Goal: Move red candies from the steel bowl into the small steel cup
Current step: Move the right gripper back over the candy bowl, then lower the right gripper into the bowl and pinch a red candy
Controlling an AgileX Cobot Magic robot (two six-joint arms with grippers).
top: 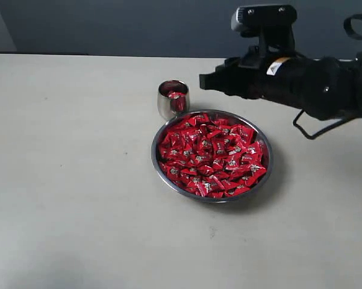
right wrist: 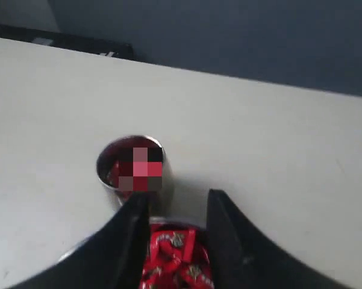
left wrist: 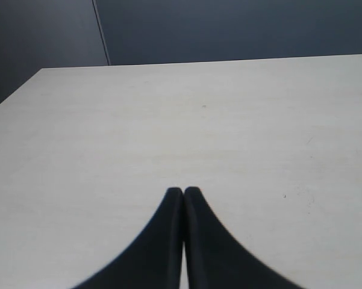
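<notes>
The steel bowl [top: 154, 158] sits mid-table, heaped with red candies [top: 211, 153]. Just behind its far-left rim stands the small steel cup [top: 171, 102], with a few red candies [top: 176, 96] inside. My right gripper [top: 205, 81] hovers above the bowl's far edge, to the right of the cup. It is open, with nothing between its fingers. In the right wrist view the right gripper [right wrist: 178, 194] frames the bowl's rim [right wrist: 176, 220] and the candies [right wrist: 171, 253] below, and the cup [right wrist: 105, 165] lies just beyond one fingertip. My left gripper [left wrist: 184, 189] is shut over bare table.
The pale table [top: 72, 180] runs wide to the left and front of the bowl. A dark wall [top: 138, 24] backs the table's far edge. A black cable loop [top: 313, 129] hangs under the right arm.
</notes>
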